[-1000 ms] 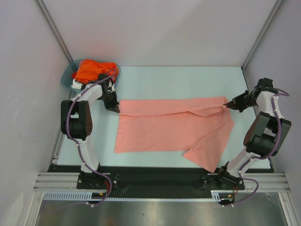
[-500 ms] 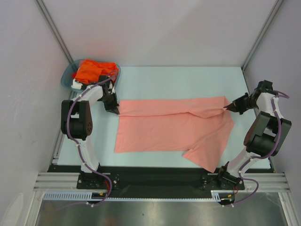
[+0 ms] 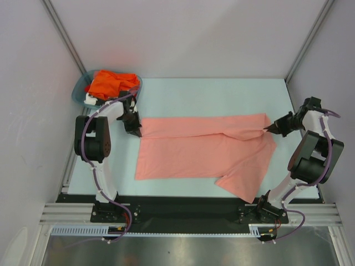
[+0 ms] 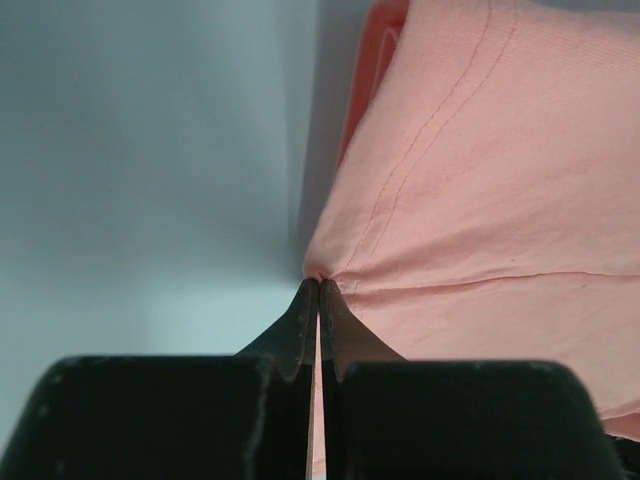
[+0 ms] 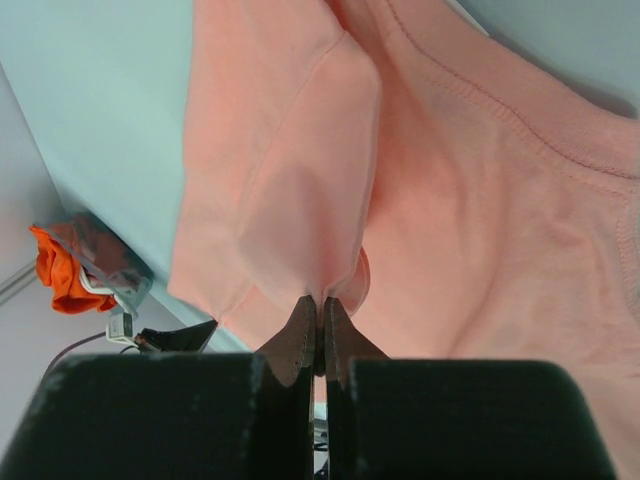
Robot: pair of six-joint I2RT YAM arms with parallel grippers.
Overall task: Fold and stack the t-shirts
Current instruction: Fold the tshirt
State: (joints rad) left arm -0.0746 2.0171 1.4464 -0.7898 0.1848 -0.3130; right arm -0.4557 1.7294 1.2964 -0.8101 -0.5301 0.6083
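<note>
**Left hand (image 3: 137,132) and right hand (image 3: 266,128) pinch the pink shirt (image 3: 194,152) at opposite ends**

Your two hands are each closed tight on a small fold of pink cloth. In the left wrist view the fingertips (image 4: 318,290) meet on a corner beside the stitched hem. In the right wrist view they (image 5: 320,303) nip a gather of fabric close to the collar seam.

Start from the near edge of the counter (image 3: 222,94). One sleeve (image 3: 244,185) trails towards the right arm's base, the nearest bit of cloth to you. Behind it the body of the shirt lies flat, its long axis running left to right, hem at the left and collar at the right.

The far long edge runs between your hands, and a narrow strip of it looks already turned over onto the body. So the bulk of the shirt lies nearward of both hands. Neither arm is closer to it, since each holds its own end. A lengthwise fold would, I judge, mean drawing both ends towards you together, level, so the edge lands straight.

Beyond the shirt, the pale counter is smooth, and cloth should slide on it easily. There is bare room past the far edge and less at the right, where the hand sits close to the wall.

In the far left corner, just behind the left hand, the basket (image 3: 79,91) holds the orange shirt (image 3: 110,83), bunched up and not yet folded.
</note>
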